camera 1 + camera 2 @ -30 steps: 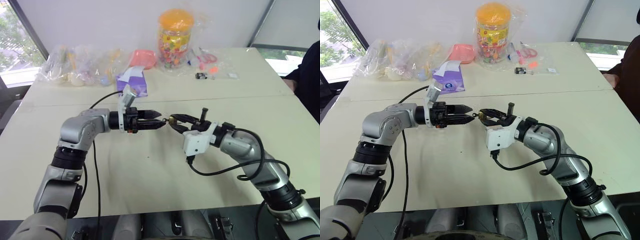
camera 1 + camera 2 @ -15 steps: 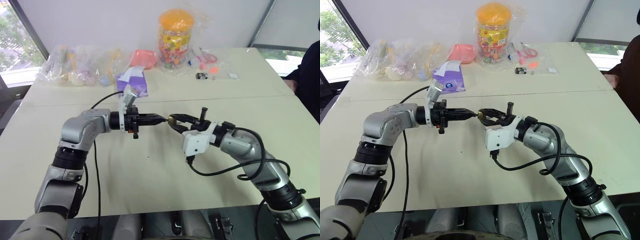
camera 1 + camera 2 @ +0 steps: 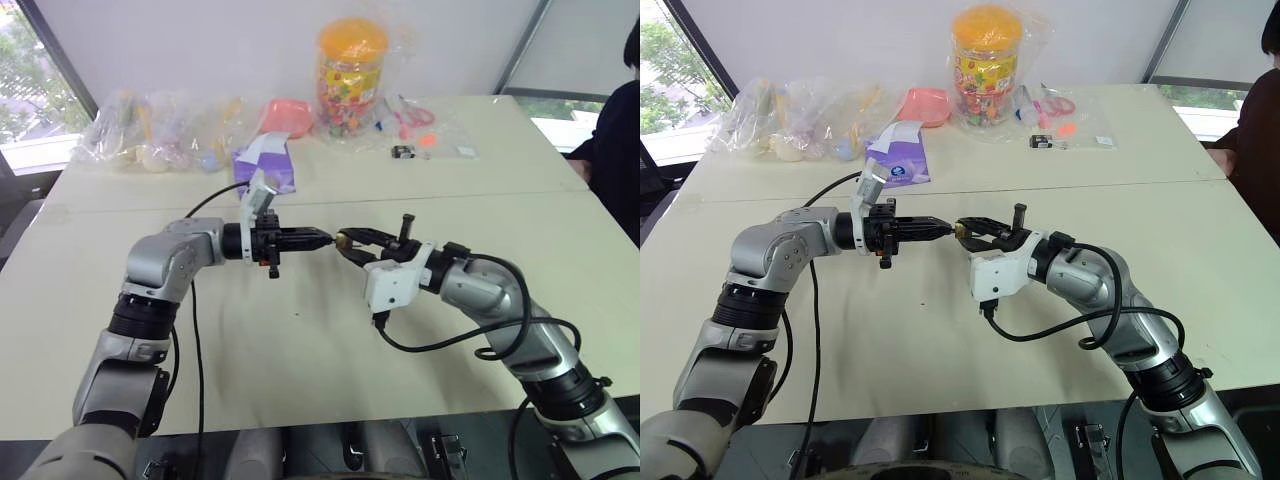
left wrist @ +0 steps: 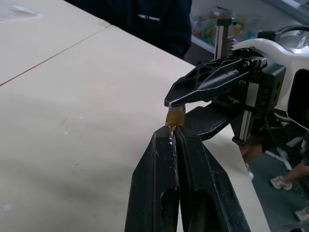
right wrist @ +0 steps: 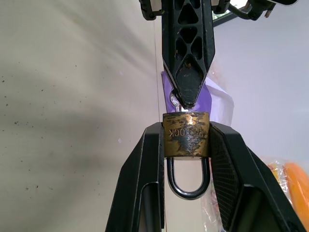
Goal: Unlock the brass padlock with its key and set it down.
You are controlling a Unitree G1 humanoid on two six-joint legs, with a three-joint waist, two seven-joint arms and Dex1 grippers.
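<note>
- An office or lab room: pale tabletop (image 3: 300, 390) by big windows (image 3: 30, 90).
- Bagged odds and ends (image 3: 160, 135) and a sweets jar (image 3: 350, 80) along the wall.

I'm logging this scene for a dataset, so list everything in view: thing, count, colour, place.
brass padlock: one, gold-brass with a dark grey shackle, clamped in the right claw above the table.
key: one, silvery, pinched at the left claw's tip against the padlock's base.
table: one, cream, under both arms.
candy jar: one, orange lid, far edge, in clear plastic.
clear bags: several, pastel contents, far left.
purple packet: one, purple and white, behind the left arm.
pink item: one, beside the jar.
small gadget: one, black and white, far right.
person: one, dark sleeve, right edge.
left claw: black, shut on the key.
right claw: black, shut on the padlock.
</note>
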